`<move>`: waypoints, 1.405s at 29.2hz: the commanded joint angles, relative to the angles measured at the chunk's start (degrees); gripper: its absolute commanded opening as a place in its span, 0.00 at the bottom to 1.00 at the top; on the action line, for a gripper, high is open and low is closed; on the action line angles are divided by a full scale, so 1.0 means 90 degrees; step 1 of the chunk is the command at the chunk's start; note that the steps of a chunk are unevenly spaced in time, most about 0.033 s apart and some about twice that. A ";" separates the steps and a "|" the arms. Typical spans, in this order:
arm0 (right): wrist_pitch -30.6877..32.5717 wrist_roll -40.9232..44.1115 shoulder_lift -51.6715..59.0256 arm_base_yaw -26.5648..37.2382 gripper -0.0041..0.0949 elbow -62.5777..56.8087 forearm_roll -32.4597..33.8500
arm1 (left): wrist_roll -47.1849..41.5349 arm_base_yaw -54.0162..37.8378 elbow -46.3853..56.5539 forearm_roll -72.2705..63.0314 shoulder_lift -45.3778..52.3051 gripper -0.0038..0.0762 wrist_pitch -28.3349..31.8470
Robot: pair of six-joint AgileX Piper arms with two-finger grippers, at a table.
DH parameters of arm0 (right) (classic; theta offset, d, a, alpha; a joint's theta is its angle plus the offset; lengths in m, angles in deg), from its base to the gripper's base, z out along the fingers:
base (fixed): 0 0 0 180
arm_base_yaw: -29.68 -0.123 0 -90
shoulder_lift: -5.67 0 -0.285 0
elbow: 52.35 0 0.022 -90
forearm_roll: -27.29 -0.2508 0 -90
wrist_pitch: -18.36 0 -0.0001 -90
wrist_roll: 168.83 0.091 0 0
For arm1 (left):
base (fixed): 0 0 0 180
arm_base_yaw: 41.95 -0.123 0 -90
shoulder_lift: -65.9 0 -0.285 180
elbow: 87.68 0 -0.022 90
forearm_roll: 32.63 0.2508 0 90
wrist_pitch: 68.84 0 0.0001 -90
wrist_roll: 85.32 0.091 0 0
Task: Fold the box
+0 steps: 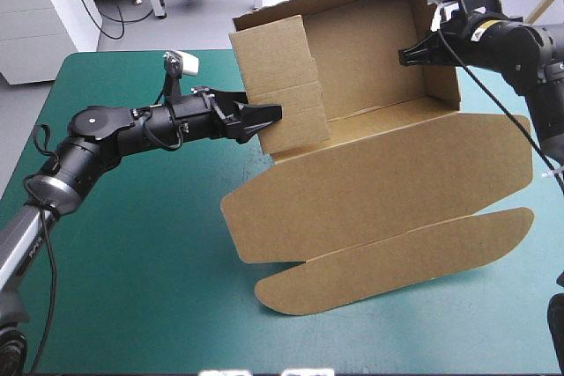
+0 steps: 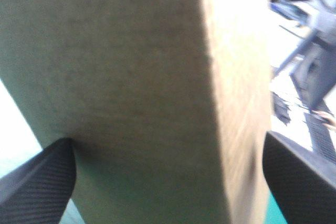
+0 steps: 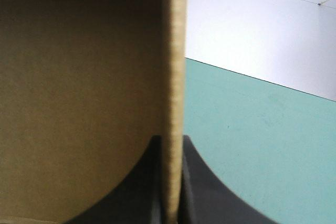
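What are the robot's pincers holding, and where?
The right pincer clamps the box by its right wall's edge. The left pincer is open, holding nothing.

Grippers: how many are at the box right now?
2. The left gripper stands open around the left wall of the box. The right gripper is shut on the right wall. None seems hidden.

High cam sits above and behind the robot, looking forward and down over most of the teal-green desk (image 1: 132, 288), far edge near the top. Left wrist cam looks along the left hand (image 2: 167, 137), super close to the wall of the brown box (image 2: 131, 77) that the high view shows on its left side. Right wrist cam looks along the right hand (image 3: 170, 145), edge-on at the right wall, desk beside it.
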 commanded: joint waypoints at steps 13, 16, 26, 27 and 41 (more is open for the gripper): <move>-0.1053 0.0794 0.0267 -0.0040 0.03 0.0190 0.0059 | -0.1940 0.1521 -0.0853 0.1992 0.0238 0.60 0.3682; -0.1052 0.0894 0.0267 -0.0040 0.03 0.0190 0.0031 | -0.1940 0.1649 -0.0853 0.1992 0.0238 0.54 0.4106; -0.1238 0.1639 0.0134 -0.0866 0.03 0.0190 0.0884 | -0.1940 0.1665 -0.0853 0.1990 0.0116 0.41 0.4155; -0.1238 0.1748 0.0069 -0.0971 0.03 0.0190 0.0983 | -0.1940 0.1665 -0.0853 0.2041 0.0116 0.35 0.4155; -0.0945 0.2251 -0.0685 -0.1690 0.03 0.0190 0.0964 | -0.2491 0.1577 -0.0853 0.3217 -0.0077 0.04 0.3305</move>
